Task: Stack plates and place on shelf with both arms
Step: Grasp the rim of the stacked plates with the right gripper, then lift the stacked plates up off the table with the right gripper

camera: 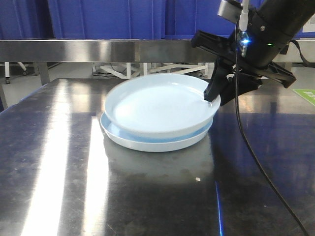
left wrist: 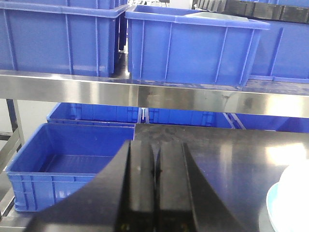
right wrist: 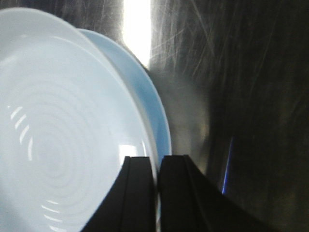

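Plainly the right pincer (camera: 212, 96) is clamped narrow on the rim of the top plate (camera: 157, 105), with a finger on either face of the rim. From that grip the plate spreads away towards the left arm's side. Being round, it has no long axis to line up.

Directly under it lies the bottom plate (camera: 152, 142), flat on the table (camera: 59, 172). The top one sits askew over it, not centred, with a shadowed gap along the near edge. Whether the two touch anywhere I cannot tell.

The left pincer (left wrist: 155, 164) has its fingers pressed together on nothing. It is well apart from the plates, which only peek in at the lower right of its view. So the right arm is the nearer one.

Beyond both pincers, the shelf (left wrist: 145, 92) runs crosswise behind the table's far edge, with blue crates (left wrist: 193, 43) on it.

The right pincer hides the bottom plate's rim on its side, and the top plate's far rim is blurred. No free shelf surface shows.
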You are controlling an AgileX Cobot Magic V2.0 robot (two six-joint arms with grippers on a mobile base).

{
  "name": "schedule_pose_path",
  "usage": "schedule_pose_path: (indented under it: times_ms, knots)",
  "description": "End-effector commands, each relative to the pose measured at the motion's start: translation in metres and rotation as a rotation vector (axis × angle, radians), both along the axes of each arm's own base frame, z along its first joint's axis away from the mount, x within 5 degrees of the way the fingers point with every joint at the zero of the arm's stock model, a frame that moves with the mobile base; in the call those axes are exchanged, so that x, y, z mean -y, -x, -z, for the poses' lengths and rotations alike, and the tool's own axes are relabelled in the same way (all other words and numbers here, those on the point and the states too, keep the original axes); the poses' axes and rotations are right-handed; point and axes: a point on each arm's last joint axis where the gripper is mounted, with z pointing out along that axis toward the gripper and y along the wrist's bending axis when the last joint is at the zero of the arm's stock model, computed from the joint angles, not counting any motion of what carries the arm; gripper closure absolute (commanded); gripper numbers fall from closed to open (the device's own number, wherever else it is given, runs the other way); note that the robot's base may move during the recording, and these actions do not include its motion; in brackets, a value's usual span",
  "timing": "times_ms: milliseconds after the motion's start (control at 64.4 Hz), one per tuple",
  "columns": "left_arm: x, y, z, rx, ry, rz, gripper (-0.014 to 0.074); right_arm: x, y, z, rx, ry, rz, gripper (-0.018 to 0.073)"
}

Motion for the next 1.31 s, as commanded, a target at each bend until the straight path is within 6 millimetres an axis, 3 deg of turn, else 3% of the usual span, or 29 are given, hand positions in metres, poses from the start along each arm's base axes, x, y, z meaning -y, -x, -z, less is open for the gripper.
schedule_pose_path:
  times_ms: [0, 202, 622, 1290]
  knots:
    - [-0.002, 0.0, -0.018, 0.111, 0.027, -0.018, 0.0514, -0.001, -0.001, -0.024, 0.088, -0.036, 0.017, 0.0291]
    - [-0.002, 0.0, -0.018, 0.111, 0.027, -0.018, 0.0514, 0.0, -0.003, -0.025, 0.104, -0.036, 0.025, 0.0201]
    - [-0.002, 0.0, -0.018, 0.111, 0.027, -0.018, 0.0514, -0.019, -0.006, -0.001, 0.066, -0.001, -0.025, 0.02]
    - [-0.002, 0.0, -0.018, 0.111, 0.027, -0.018, 0.0514, -0.02, -0.012, 0.017, 0.035, 0.017, -0.022, 0.0208]
